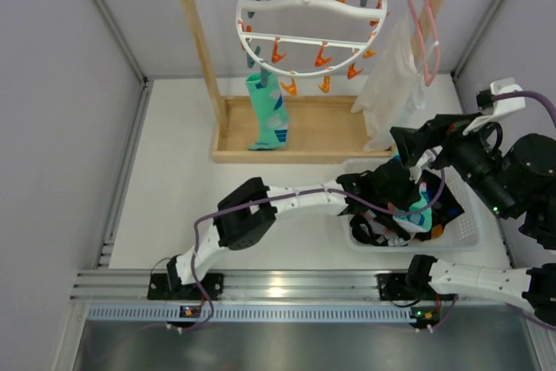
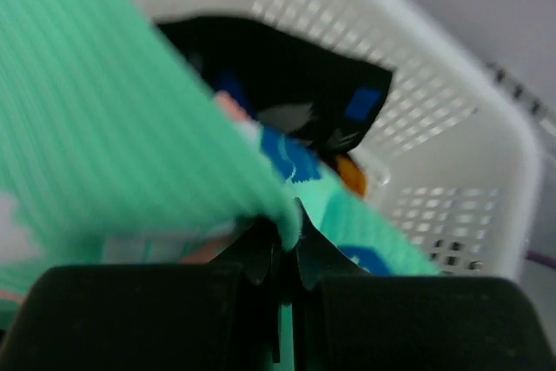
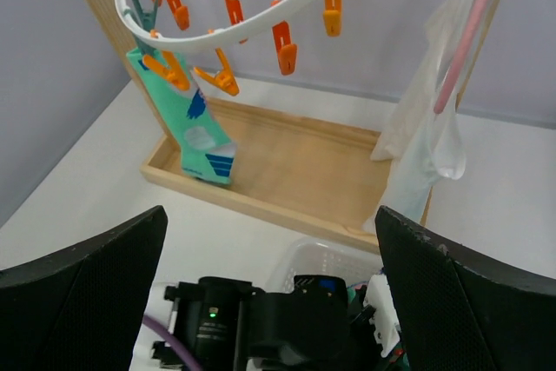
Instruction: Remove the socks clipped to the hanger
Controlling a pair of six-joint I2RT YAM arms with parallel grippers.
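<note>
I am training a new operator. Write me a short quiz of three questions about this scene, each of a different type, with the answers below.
1. True or false: every clip on the hanger is empty.
2. How many socks hang from the hanger? A) none B) one C) three
3. Fill in: the left jaws are shut on a green sock over the white ____.

Key:
1. False. One clipped sock, teal, hangs at its left side.
2. B.
3. basket.

White arms (image 1: 300, 198) with black joints (image 1: 246, 215), purple cables (image 1: 530, 95), matte-black left gripper (image 2: 282, 245).
</note>
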